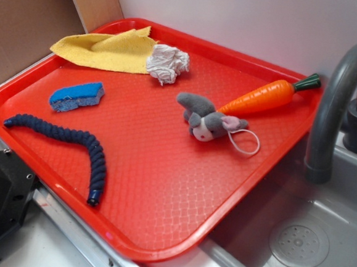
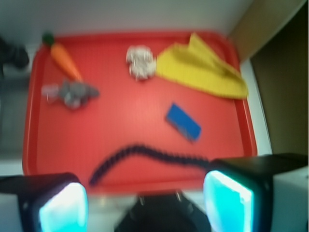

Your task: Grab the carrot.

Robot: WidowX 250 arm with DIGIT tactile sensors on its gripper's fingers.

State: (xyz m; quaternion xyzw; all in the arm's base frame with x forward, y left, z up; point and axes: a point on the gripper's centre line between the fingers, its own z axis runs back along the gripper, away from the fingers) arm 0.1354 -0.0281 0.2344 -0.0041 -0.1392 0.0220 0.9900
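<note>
- Red plastic tray [image 1: 159, 225] w/ waffle-textured floor sits over the edge of a grey sink [image 1: 318, 243]; dark grey curved faucet [image 1: 335, 102] stands just right of it in ext view
- Glossy orange plastic toy carrot [image 1: 259, 96], tapered, short dark green stem, lies on its side at tray's far right, stem end toward the far-right corner, tip aimed at the bunny; in wrist view it shows far left [image 2: 65, 60], blurred
- Small grey plush bunny [image 1: 207, 118] w/ pink ear lining and white string loop lies just near-left of carrot tip, about touching it
- Crumpled white paper ball [image 1: 167, 63] at far middle of tray, touching the yellow cloth
- Yellow folded cloth [image 1: 104, 50] in far-left corner (ext view), one corner over the rim
- Blue sponge block [image 1: 76, 96], rough edges, on left side, apart from the rest
- Dark navy braided rope [image 1: 73, 140] curves along near-left part of tray
- Gripper [image 2: 145, 198]: wrist view shows two black fingers [image 2: 236, 193] w/ glowing cyan pads at bottom corners, spread wide apart, nothing between them; it hangs off the near edge of tray, well apart from carrot; not seen in ext view
- Brown cardboard panel [image 1: 26, 22] stands beyond tray's far left
</note>
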